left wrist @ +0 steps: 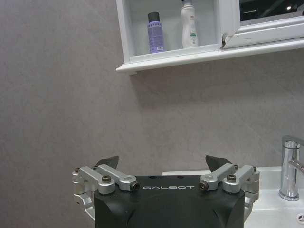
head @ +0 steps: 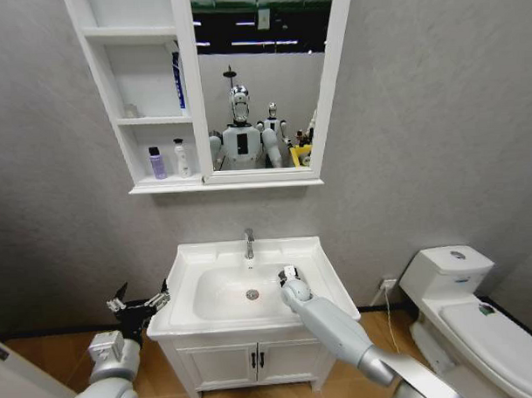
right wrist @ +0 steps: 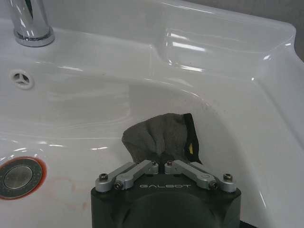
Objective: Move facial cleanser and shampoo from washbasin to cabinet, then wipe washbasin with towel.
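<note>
The towel (right wrist: 161,137) is pressed against the inner slope of the washbasin (head: 316,254) bowl, clenched in the right gripper (right wrist: 162,164). The left gripper (left wrist: 163,164) is held spread wide beside the washbasin's left rim

Left gripper (left wrist: 163,164): black body with silver links, fingers spread wide, empty, facing the grey wall.
Tall white cabinet (left wrist: 124,45): its lowest compartment holds a purple bottle (left wrist: 155,32) beside a white bottle (left wrist: 189,24).
White ceramic washbasin (left wrist: 266,176): chrome tap (left wrist: 290,167) upright on its rim.
</note>
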Robot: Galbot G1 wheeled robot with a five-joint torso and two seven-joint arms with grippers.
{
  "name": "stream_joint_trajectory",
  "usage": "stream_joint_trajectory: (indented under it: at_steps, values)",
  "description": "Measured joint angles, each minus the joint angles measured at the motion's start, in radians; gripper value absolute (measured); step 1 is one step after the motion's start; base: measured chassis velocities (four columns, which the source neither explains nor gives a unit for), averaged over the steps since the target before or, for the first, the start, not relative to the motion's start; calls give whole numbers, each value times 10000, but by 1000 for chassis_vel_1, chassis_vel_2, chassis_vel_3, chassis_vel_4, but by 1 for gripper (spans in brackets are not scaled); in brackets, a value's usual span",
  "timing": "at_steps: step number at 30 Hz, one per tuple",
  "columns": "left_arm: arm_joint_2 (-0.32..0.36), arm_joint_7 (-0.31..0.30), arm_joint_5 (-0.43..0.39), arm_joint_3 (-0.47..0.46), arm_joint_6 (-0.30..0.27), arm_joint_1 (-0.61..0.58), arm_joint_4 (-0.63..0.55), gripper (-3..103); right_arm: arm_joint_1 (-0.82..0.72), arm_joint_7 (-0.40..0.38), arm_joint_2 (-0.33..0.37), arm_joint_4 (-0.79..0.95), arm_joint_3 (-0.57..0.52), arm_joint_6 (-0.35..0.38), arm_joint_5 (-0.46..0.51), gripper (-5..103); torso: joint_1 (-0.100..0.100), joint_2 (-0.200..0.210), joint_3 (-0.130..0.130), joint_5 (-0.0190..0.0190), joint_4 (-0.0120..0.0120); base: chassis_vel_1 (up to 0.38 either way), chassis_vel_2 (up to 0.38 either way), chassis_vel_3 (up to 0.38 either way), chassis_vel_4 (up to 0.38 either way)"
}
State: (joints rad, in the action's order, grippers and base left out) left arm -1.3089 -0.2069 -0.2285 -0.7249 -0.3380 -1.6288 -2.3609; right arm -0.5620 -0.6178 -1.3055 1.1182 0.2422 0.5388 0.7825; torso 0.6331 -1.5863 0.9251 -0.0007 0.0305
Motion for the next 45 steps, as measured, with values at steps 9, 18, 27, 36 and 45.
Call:
stream_joint_trajectory:
  at_steps: [9, 18, 27, 36, 45]
  values:
    - [0, 0, 0, 0, 0, 0, 0, 100, -72, 649, -451, -771, -306, -503, -734, 1, 0, 0, 0, -1, 0, 0, 0, 0, 0]
    - [0, 0, 0, 0, 0, 0, 0, 100, -33, 1624, -933, -1454, -469, -1412, -1343, 1, 1, 0, 0, -1, 0, 0, 0, 0, 0]
    - [0, 0, 0, 0, 0, 0, 0, 100, 62, 2474, -1324, -2128, -655, -1761, -1731, 1, 1, 0, 0, -1, 0, 0, 0, 0, 0]
    - [0, 0, 0, 0, 0, 0, 0, 100, 35, 3434, -1566, -2591, -566, -2213, -1775, 1, 0, 0, 0, -2, 1, 0, 0, 0, 0]
    - [0, 0, 0, 0, 0, 0, 0, 100, 251, 4076, -2237, -3534, -574, -2794, -2152, 1, 0, 0, 0, -1, 0, 0, 0, 0, 0]
